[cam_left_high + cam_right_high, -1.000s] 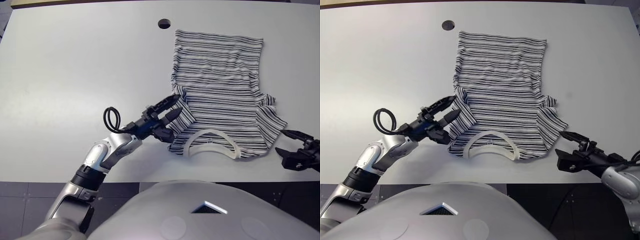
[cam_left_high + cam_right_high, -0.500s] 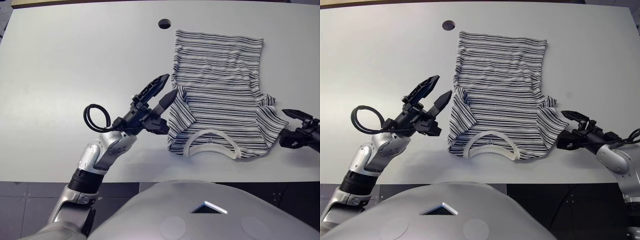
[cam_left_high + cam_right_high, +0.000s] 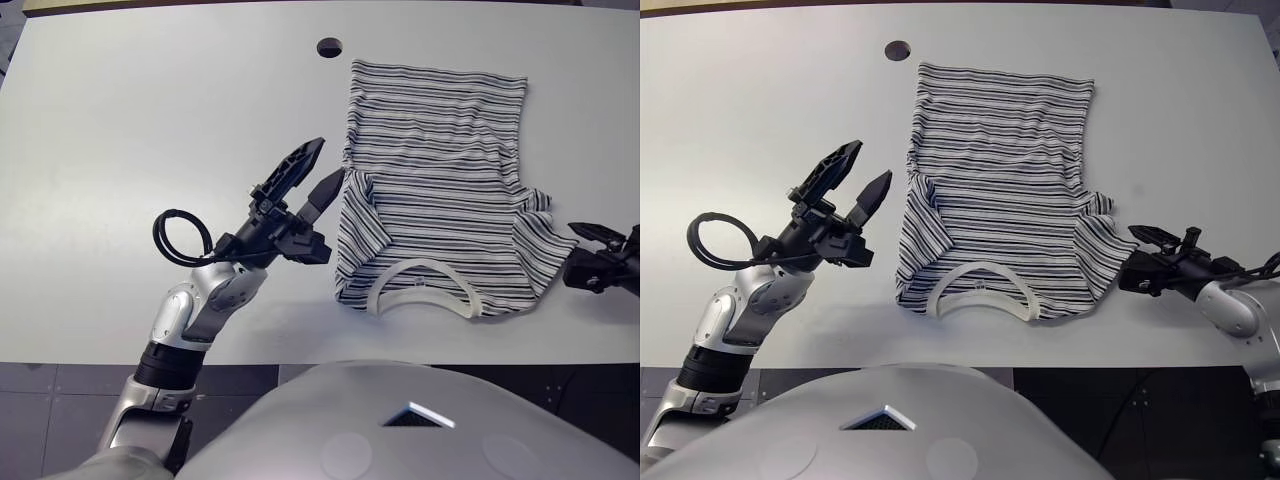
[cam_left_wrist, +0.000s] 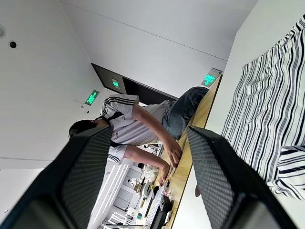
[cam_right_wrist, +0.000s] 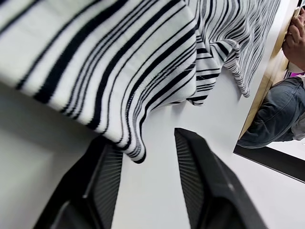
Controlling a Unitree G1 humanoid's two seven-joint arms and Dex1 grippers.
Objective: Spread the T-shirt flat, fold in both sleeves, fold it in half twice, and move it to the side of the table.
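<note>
A striped T-shirt [image 3: 440, 180] is laid on a white table [image 3: 150, 120], right of the middle, with its white-ribbed collar [image 3: 425, 285] turned toward the robot and its hem [image 3: 440, 78] toward the far side. The garment is spread mostly flat, though some wrinkles are seen across the body. The left sleeve [image 3: 360, 235] is folded inward over the body, so that side runs nearly straight. The right sleeve [image 3: 545, 245] is left sticking outward past the body's edge. A round hole [image 3: 328, 47] is seen in the tabletop beyond the shirt, just off its far left corner.

The left gripper [image 3: 325, 160] is held raised above the table, just beside the shirt's left edge and apart from the cloth, its two fingers spread wide and pointed away from the robot. In the left wrist view the fingers [image 4: 90, 176] are seen parted with nothing between them.

The right gripper [image 3: 1130, 254] is held low over the table near the front right edge, its tips just beside the right sleeve's outer edge. Its fingers [image 5: 107, 186] are parted, and the striped sleeve edge [image 5: 119, 81] is seen reaching into the gap; whether the cloth is touched cannot be told.
</note>
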